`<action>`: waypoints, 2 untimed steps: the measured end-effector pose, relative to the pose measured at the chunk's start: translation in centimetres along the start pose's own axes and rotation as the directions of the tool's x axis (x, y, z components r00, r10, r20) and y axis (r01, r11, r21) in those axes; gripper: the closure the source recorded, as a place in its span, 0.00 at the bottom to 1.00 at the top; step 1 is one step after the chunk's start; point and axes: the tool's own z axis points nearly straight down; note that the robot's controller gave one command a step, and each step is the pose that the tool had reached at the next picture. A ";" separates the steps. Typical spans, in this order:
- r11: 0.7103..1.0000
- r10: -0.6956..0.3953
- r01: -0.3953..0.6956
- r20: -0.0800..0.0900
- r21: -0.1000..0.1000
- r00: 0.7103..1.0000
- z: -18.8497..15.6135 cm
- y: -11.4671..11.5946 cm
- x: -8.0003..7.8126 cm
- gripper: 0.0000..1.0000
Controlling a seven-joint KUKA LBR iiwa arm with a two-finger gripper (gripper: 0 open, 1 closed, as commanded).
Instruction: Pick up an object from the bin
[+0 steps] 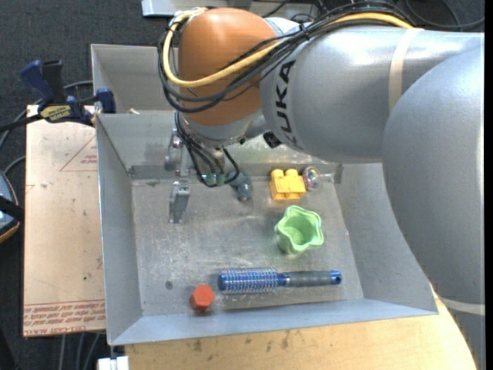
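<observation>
My gripper [209, 200] hangs over the bin's upper middle floor, fingers spread apart and pointing down, with nothing between them. One fingertip [179, 205] shows on the left, the other [243, 189] on the right. A yellow toy brick [285, 184] lies just right of the right finger, apart from it. Beside the brick lies a small clear round thing [311, 178]. A light green flower-shaped cup [299, 230] stands below the brick.
A blue hairbrush [273, 280] lies along the bin's front wall, with a small orange-red cap [202, 297] at its left end. The arm and its orange cover hang over the bin's back and right side.
</observation>
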 end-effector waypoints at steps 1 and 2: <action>0.939 -0.344 0.344 0.002 0.002 0.939 6.6 -5.2 4.9 0.00; 0.833 -0.553 0.553 -0.001 0.001 0.833 12.7 -9.2 10.3 0.00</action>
